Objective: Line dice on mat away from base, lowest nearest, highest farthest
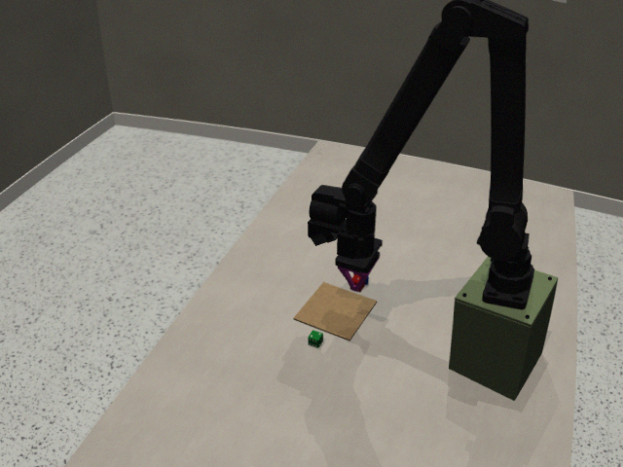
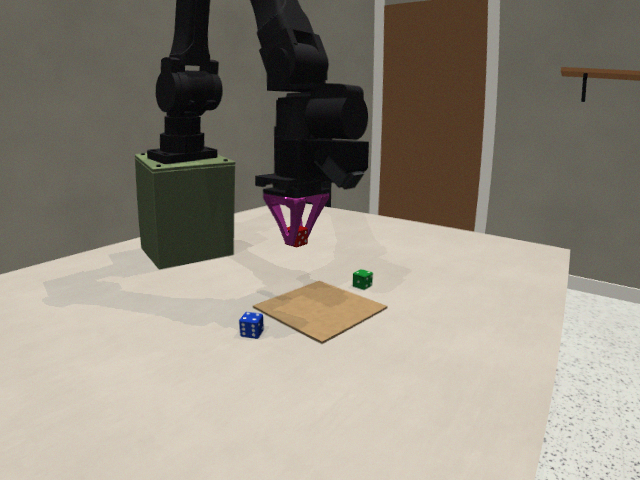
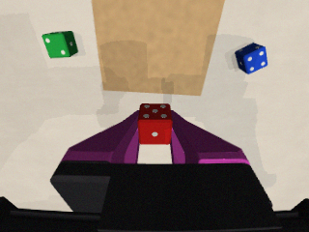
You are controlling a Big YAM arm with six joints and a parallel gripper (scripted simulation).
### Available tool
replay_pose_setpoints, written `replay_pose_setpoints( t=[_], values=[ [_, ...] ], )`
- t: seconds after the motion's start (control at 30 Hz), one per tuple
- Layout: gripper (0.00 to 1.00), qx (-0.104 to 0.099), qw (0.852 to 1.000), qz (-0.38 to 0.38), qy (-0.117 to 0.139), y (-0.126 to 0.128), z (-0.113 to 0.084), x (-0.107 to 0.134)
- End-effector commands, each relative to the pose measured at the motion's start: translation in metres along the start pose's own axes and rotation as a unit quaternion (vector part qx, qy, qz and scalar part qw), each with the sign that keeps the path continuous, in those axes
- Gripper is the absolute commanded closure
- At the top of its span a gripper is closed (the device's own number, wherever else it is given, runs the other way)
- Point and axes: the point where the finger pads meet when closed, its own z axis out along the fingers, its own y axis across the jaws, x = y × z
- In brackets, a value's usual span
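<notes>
My gripper (image 1: 356, 288) (image 2: 293, 244) (image 3: 154, 116) is shut on the red die (image 1: 356, 278) (image 2: 301, 236) (image 3: 154, 131) and holds it above the table. The die's upper face shows one; a side face shows five. In the wrist view it appears just short of the near edge of the tan mat (image 1: 334, 307) (image 2: 330, 315) (image 3: 159, 29), which lies flat with no die on it. The green die (image 1: 315, 338) (image 2: 362, 279) (image 3: 59, 44), two on top, lies beside the mat. The blue die (image 1: 366, 280) (image 2: 251, 325) (image 3: 252, 59), four on top, lies off its opposite side, mostly hidden in the top view.
The arm's base stands on a green block (image 1: 491, 341) (image 2: 191, 211) at the right in the top view. The table's long edge runs to the left of the mat there. The arm's shadows fall across the mat and the table.
</notes>
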Motion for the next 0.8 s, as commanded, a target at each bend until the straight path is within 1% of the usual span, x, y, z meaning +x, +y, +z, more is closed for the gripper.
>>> replay_pose_setpoints(
  t=[0.0, 0.1, 0.3, 0.4, 0.47, 0.67, 0.77],
  values=[
    [0.8, 0.0, 1.0, 0.001, -0.008, -0.004, 0.01, -0.006],
    [0.8, 0.0, 1.0, 0.001, -0.006, -0.003, 0.025, -0.004],
    [0.8, 0.0, 1.0, 0.002, -0.016, -0.004, 0.052, -0.016],
    [0.8, -0.001, 1.0, 0.0, -0.015, -0.003, 0.064, -0.015],
    [0.8, -0.001, 1.0, 0.0, -0.015, -0.003, 0.064, -0.015],
    [0.8, -0.001, 1.0, 0.001, -0.013, -0.003, 0.079, -0.013],
    [0.8, -0.001, 1.0, 0.001, -0.008, -0.003, 0.082, -0.006]
  ],
)
